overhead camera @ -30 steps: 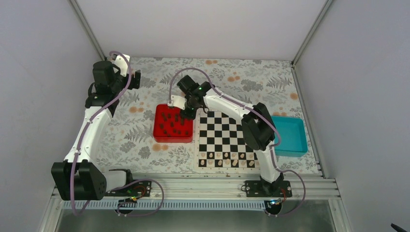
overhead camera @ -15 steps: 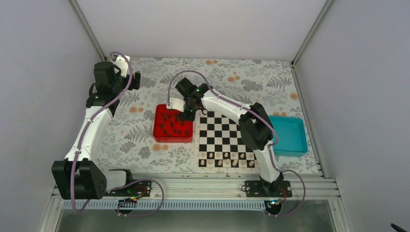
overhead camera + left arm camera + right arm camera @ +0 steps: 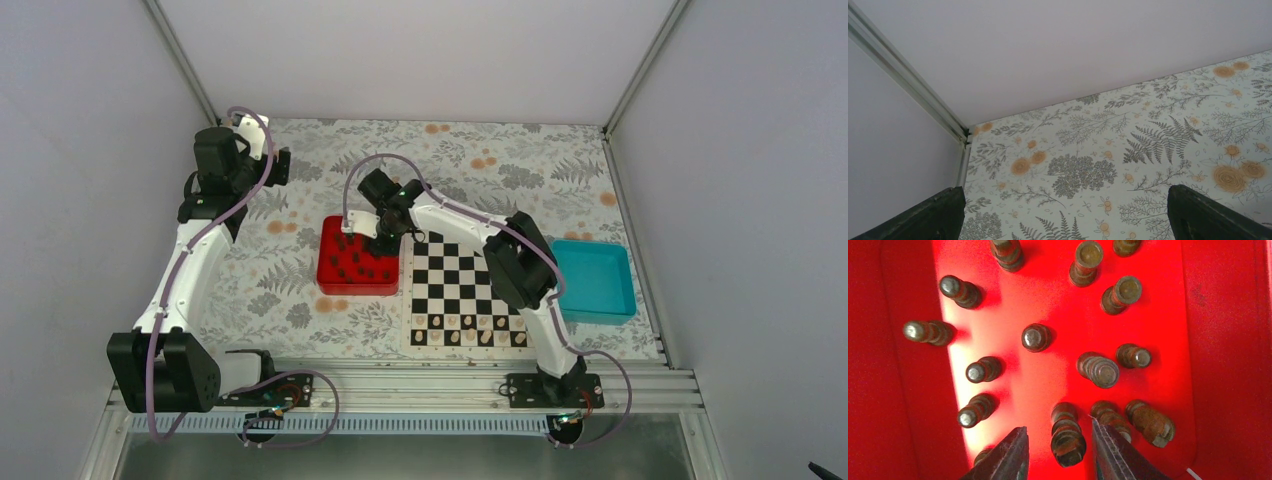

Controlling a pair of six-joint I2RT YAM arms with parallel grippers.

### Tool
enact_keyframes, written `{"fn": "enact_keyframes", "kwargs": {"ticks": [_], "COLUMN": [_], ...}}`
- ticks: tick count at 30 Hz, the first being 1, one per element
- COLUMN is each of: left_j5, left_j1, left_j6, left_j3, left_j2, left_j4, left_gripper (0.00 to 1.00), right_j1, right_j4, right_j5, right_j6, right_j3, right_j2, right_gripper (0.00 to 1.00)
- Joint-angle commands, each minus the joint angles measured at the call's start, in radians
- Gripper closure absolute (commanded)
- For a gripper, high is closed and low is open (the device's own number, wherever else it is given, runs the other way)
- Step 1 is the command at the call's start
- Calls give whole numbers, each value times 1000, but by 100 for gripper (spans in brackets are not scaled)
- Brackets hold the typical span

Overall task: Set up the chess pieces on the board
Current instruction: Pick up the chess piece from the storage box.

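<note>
Nearest, the board [image 3: 455,278] lay on the flower-patterned table [image 3: 290,300]; at its nine o'clock the chess pieces [image 3: 1034,337] sat in a red tray [image 3: 1228,340]. The right jaws, narrowly parted, straddled one piece that seemed to stand upright; it should handle light, hard and slick, best pinched across its waist. Farther, at ten o'clock, the left jaws gaped wide and empty beside pale walls [image 3: 400,60].

No writing or label is legible anywhere.
</note>
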Motion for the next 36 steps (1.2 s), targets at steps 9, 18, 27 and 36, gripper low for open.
{"fn": "enact_keyframes", "kwargs": {"ticks": [9,18,27,36], "left_j5": [4,16,18,24], "left_j1": [7,13,15,17], "left_j6": [7,8,6,8], "left_j3": [-14,-15,-14,-16], "left_j2": [0,0,-2,-13], "left_j4": [22,20,18,19], "left_gripper": [0,0,0,0], "right_j1": [9,10,-32,-280], "right_j4": [35,40,-8,-103], "right_j5": [20,30,-48,-180], "right_j6": [5,12,14,9], "right_j3": [-21,-23,0,34], "right_j2": [26,17,-118,-313], "right_gripper": [72,89,96,96]}}
